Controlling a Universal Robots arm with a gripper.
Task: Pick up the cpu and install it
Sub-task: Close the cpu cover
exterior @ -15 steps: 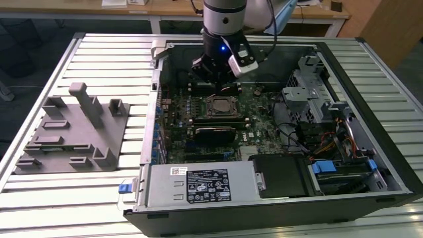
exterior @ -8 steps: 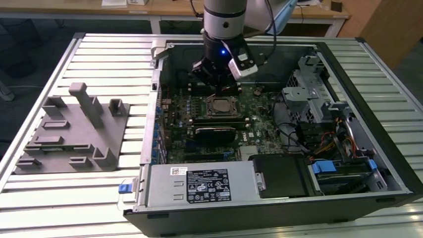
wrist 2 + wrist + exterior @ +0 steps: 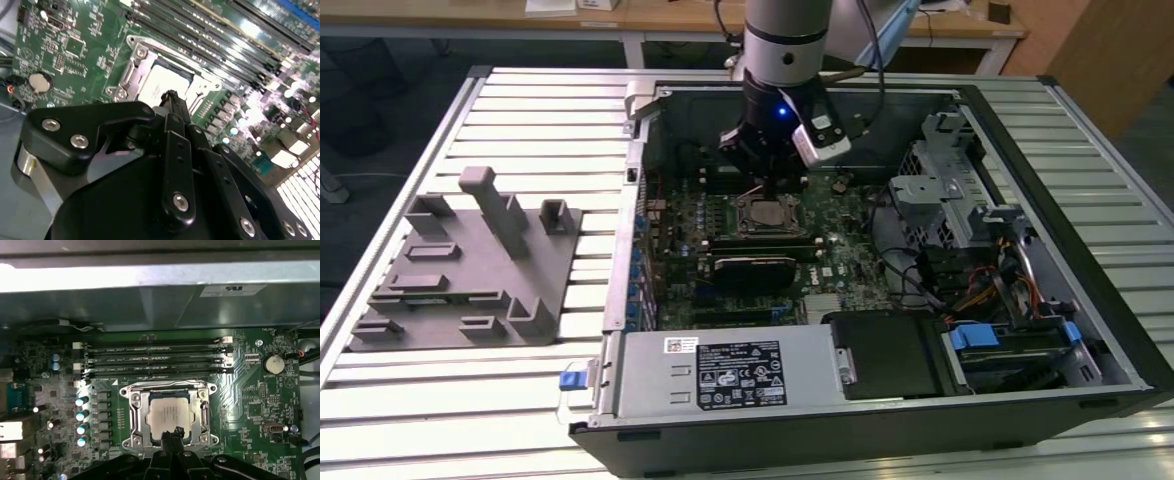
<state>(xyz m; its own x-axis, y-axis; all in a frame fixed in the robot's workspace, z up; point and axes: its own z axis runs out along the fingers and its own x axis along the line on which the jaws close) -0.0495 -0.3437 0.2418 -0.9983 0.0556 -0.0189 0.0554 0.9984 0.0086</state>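
Note:
The cpu (image 3: 169,415), a pale silver square chip, lies flat inside the metal socket frame (image 3: 136,415) on the green motherboard (image 3: 250,405). In the exterior view the cpu (image 3: 765,213) lies just below my gripper (image 3: 769,188), which hangs inside the open computer case. Both wrist views show the black fingers brought together to a narrow tip, my gripper (image 3: 175,432) hovering over the chip's near edge with nothing between the fingers. From the second wrist view, my gripper (image 3: 170,98) partly covers the cpu (image 3: 162,82).
Memory slots (image 3: 155,360) run beside the socket. A black heatsink block (image 3: 750,270) sits on the board near the socket, with a power supply (image 3: 720,375) at the case front and a drive cage with cables (image 3: 961,220) at the exterior view's right. A grey fixture (image 3: 467,265) stands outside the case.

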